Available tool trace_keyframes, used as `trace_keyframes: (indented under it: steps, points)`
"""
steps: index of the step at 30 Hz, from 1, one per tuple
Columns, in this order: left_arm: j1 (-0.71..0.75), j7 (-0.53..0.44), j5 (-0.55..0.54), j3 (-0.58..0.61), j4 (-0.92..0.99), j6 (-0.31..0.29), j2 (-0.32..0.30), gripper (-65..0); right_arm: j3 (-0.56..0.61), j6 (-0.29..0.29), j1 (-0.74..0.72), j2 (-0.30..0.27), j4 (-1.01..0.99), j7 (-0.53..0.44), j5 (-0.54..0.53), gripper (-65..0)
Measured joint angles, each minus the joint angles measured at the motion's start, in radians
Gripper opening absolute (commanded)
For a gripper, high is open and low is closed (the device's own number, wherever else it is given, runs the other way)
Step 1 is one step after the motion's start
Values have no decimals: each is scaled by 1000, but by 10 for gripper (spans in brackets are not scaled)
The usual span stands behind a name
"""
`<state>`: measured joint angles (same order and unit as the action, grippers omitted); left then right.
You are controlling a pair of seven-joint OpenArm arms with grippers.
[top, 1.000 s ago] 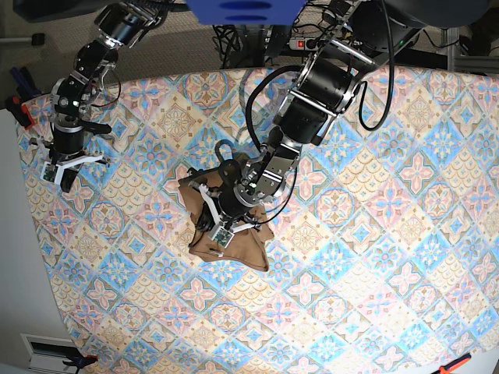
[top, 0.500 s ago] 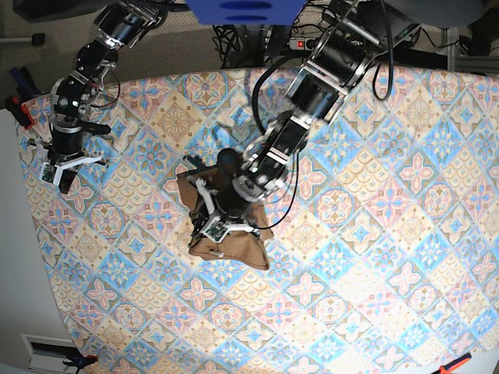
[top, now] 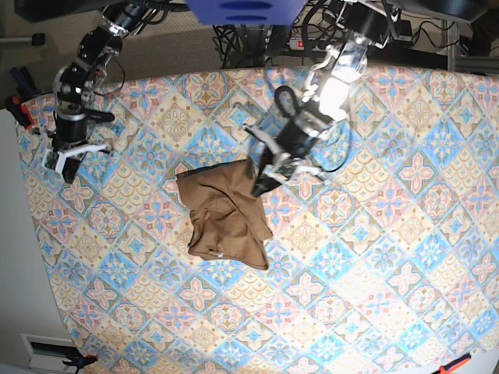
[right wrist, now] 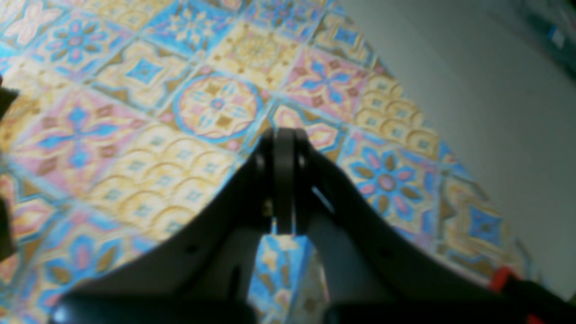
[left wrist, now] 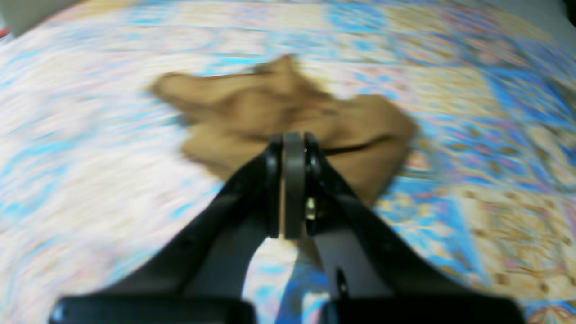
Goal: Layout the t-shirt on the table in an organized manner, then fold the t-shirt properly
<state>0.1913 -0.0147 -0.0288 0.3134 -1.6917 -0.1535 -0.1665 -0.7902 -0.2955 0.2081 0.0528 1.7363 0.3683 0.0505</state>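
Left gripper (left wrist: 294, 148) has its jaws pressed fully together with nothing between them; in its wrist view the dark fingers meet in one narrow line and the cloth beyond lies separate from them. Just past the tips, the t-shirt (left wrist: 288, 121) sits as a tan-brown crumpled heap, one pointed flap sticking up at the far side, a dark seam line running across the near right part. That view is motion-blurred, so finer folds cannot be made out. In the base view the left gripper (top: 260, 185) hangs by the upper right corner of the t-shirt (top: 224, 220), probably clear of the fabric. The garment is bunched, not spread, lying a little left of centre on the table (top: 374, 257), whose pastel diamond tile cloth shows all round it. Right gripper (right wrist: 283, 139) is likewise closed and empty, over bare patterned cloth near the table's edge. In the base view the right gripper (top: 64, 167) sits at the far left side, well apart from the shirt.
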Motion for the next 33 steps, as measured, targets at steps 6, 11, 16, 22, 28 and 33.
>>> trace_keyframes:
  steps: [6, 11, 16, 22, 28, 33]
  points:
    - [192, -3, 0, -159, -144, -7, 3, -650, -3, 10, 70, 31, 24, -4, -32, -650]
    - [334, -10, 0, -242, -220, -6, 3, -650, -2, 1, 133, 67, 63, 1, -32, -650]
    - [485, -12, 0, -311, -254, -7, 3, -650, -37, -5, 211, 109, 97, -2, -32, -650]
    - [621, -19, 0, -334, -261, -76, 3, -650, -127, 3, 248, 98, 108, -15, -33, -650]
    - [772, -18, 0, -362, -260, -77, 13, -650, -132, 0, 354, 111, 106, 1, -32, -650]
    - [869, -19, 4, -414, -259, -74, 14, -650, -140, -3, 406, 108, 95, -11, -36, -650]
